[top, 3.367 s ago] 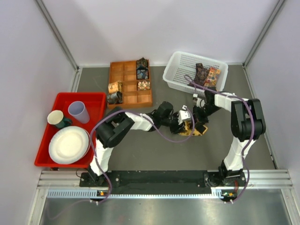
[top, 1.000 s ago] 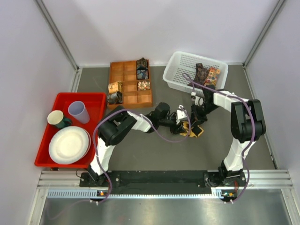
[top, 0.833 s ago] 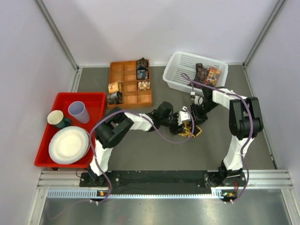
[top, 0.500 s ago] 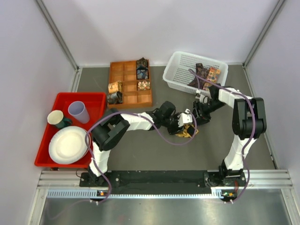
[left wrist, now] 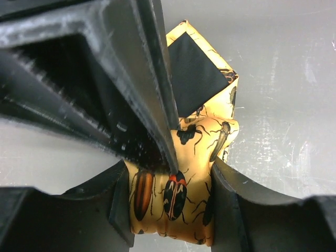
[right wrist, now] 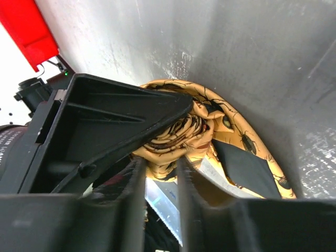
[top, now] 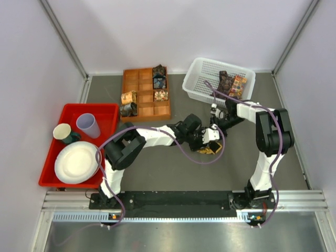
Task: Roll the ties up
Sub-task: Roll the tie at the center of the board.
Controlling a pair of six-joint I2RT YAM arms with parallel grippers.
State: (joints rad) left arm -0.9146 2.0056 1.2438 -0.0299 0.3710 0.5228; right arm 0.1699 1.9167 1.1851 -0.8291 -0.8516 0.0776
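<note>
The golden-yellow tie point(left wrist: 178, 194), printed with dark beetles, is shown as a tight roll lying near the middle of the grey surface point(top: 173, 173). A loose end with a dark lining point(left wrist: 194, 73) is seen folded out beyond the roll. The roll is clamped across its width by the left pincer point(left wrist: 170, 210), whose fingers are pressed against the fabric on either side at a moderate spread. The right pincer point(right wrist: 159, 170) is set against the coiled end of the same roll from the opposite side. Its jaws are narrowly apart, and whether fabric is pinched between them cannot be told. Behind and to the left, several rolled ties point(top: 159, 77) are held in separate compartments of the orange-brown tray point(top: 142, 84). Behind and to the right, further ties point(top: 231, 83) are heaped in the white mesh basket point(top: 202, 79). At the far left, a red tray point(top: 86, 107) is occupied by a white plate point(top: 77, 161) and two cups point(top: 87, 125).
</note>
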